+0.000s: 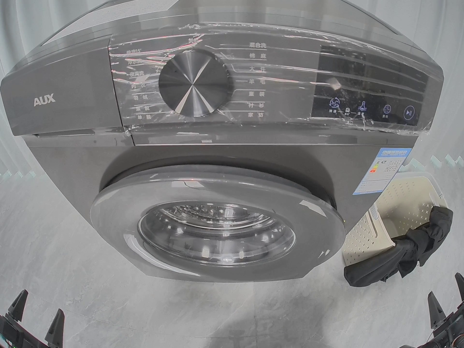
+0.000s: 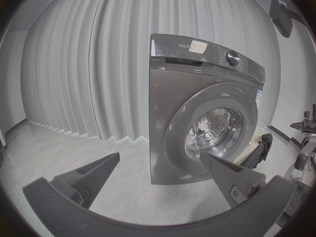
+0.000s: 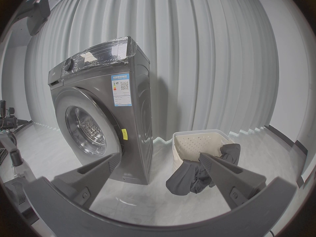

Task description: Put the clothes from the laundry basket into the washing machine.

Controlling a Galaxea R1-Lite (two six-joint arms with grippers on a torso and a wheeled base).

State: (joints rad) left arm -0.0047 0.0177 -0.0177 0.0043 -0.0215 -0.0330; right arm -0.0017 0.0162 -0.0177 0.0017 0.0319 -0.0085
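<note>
A grey front-loading washing machine [image 1: 227, 136] stands right in front of me, its round glass door [image 1: 217, 228] shut. To its right on the floor stands a cream perforated laundry basket [image 1: 411, 204] with a dark garment [image 1: 406, 252] draped over its front rim. My left gripper [image 1: 36, 315] is low at the left, open and holding nothing. My right gripper [image 1: 449, 296] is low at the right, open, short of the basket. The right wrist view shows the basket [image 3: 200, 142], the garment [image 3: 194, 178] and the machine [image 3: 102, 109]. The left wrist view shows the machine door [image 2: 214, 129].
Pale tiled floor [image 1: 72, 267] spreads to the left of the machine and in front of it. A white pleated curtain [image 2: 82, 66] runs along the wall behind.
</note>
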